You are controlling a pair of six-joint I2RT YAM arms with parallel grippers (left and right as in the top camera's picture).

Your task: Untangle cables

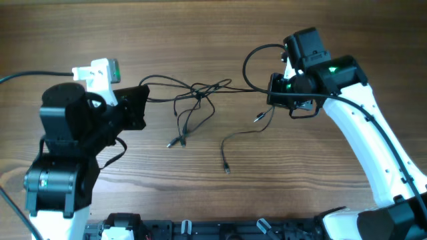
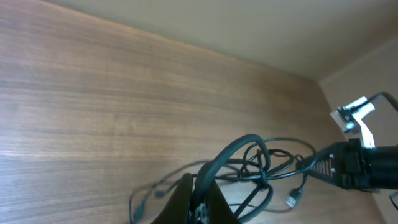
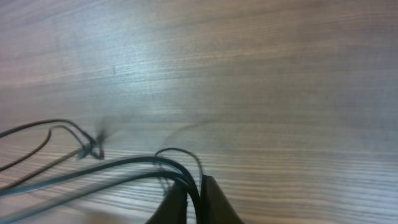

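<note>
Little done as yet: finds cables (image 1: 198, 92) knotted at upper centre, each end pinched by clamped left gripper (image 1: 145, 95) and right gripper (image 1: 270, 91), loose ends unseparated.

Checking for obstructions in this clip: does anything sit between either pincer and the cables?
Nothing visible does. The left pincer and the right pincer each pinch strands of the cables, which stretch between them over the table.
</note>
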